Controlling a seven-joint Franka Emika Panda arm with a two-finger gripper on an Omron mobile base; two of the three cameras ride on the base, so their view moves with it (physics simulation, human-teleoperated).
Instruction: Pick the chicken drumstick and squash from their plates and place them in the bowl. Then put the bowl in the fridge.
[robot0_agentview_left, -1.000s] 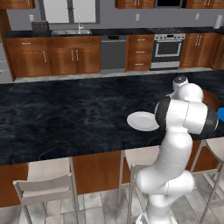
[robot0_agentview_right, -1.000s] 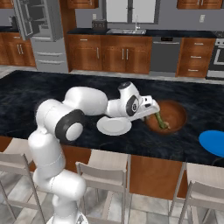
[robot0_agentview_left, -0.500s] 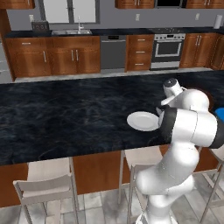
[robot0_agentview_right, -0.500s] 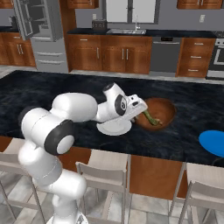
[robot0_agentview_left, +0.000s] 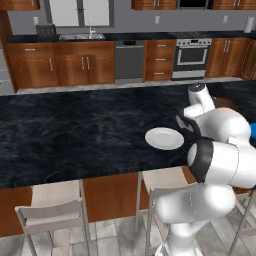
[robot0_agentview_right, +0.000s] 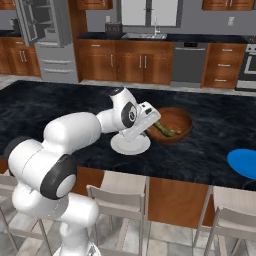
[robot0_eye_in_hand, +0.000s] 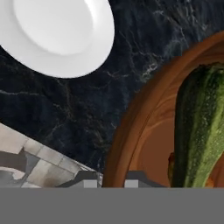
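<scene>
Where jaws pinch its rim, bowl (robot0_agentview_right: 181, 120) with squash (robot0_eye_in_hand: 199, 127) inside, white plate (robot0_agentview_right: 130, 144) bare.

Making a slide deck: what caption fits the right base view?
Gripper shut at the bowl rim, squash inside, empty white plate beside it.
</scene>
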